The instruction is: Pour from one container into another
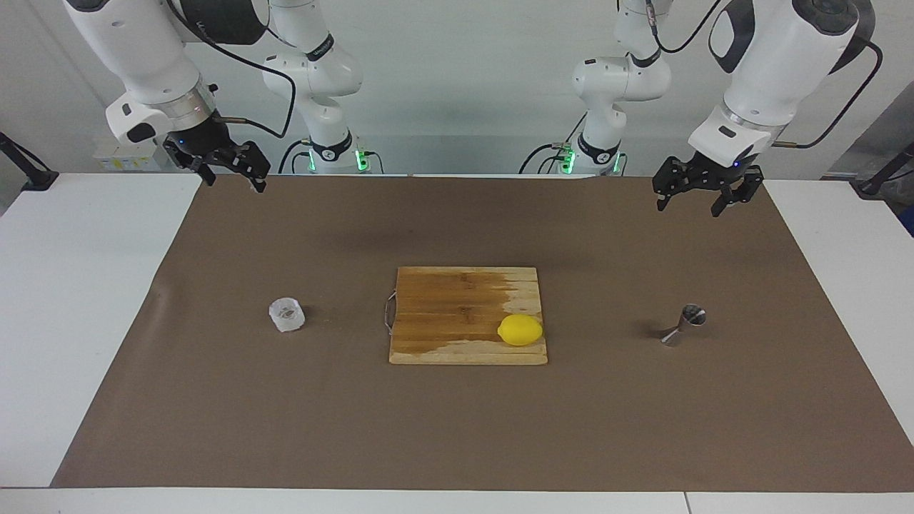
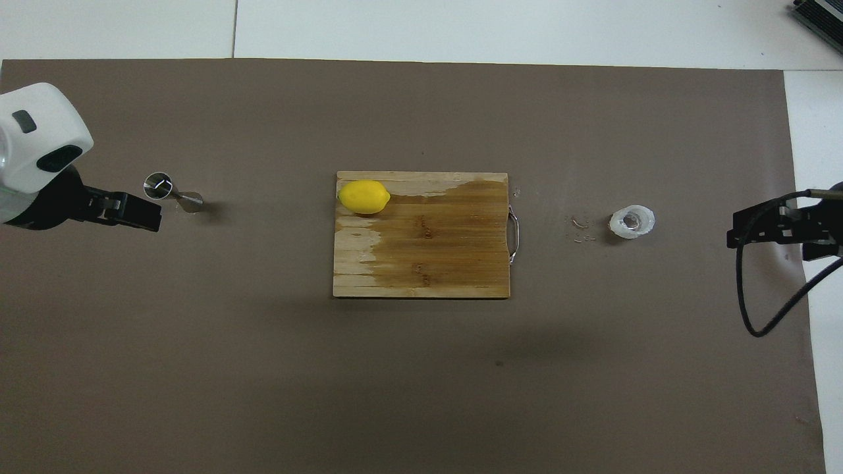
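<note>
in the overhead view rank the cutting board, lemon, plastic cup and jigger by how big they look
1. cutting board, by far the largest
2. lemon
3. plastic cup and jigger: too close to rank; the cup looks rounder and the jigger shows as a long, thin shape.

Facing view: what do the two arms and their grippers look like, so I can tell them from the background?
Both arms are glossy white with rounded shells and dark grey joint bands. Each ends in a black two-finger gripper: the left gripper and the right gripper. A black cable loops along each forearm. Green lights glow at both bases.
</note>
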Tool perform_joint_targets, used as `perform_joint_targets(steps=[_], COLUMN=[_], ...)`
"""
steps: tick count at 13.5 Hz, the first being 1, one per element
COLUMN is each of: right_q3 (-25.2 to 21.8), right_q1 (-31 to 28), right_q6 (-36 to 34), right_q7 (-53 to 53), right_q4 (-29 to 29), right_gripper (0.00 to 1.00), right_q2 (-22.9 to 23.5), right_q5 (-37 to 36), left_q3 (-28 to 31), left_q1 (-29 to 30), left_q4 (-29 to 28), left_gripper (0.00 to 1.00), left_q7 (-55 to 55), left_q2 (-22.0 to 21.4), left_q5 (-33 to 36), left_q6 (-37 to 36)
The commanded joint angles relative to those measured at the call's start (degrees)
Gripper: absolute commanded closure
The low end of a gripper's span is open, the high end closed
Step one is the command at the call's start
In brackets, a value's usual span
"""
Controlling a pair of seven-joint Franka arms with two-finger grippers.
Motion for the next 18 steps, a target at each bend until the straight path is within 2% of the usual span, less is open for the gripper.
perform_joint_targets(steps=[1,7,10,12,15,18], right_q3=[-0.5,-0.5,-0.5,-0.5,-0.5,-0.5], right_q1=[0.3,0.3,0.3,0.3,0.3,0.3], right_q6=[-0.7,-0.7,-0.7,-0.7,-0.7,-0.7], right_q7=[-1.1,-1.1,-1.1,-1.1,-1.1,-1.1], right_q4=[0.1,0.1,0.1,0.1,0.1,0.1], right_gripper=[0.00,0.00,0.00,0.00,0.00,0.00], right_q2=[0.1,0.1,0.1,0.1,0.1,0.1], right_q5=[0.4,0.4,0.4,0.3,0.4,0.4], left_q3=[-0.1,-0.1,-0.1,-0.1,-0.1,-0.1], left_q1=[0.4,0.6,0.8,4.2,8.4,10.5], left_q4=[-0.6,-0.6,-0.1,0.2,1.4,6.7], left_gripper=[0.00,0.00,0.00,0.00,0.00,0.00], left_q7=[-0.1,-2.0,-11.5,-15.8,-27.4,-41.1], left_q2=[-0.8,-1.7,-0.7,0.7,4.8,11.6], left_q5=[-0.6,-0.7,-2.1,-6.3,-12.8,-16.8], left_q6=[-0.5,-1.7,-1.4,-1.0,0.9,2.1])
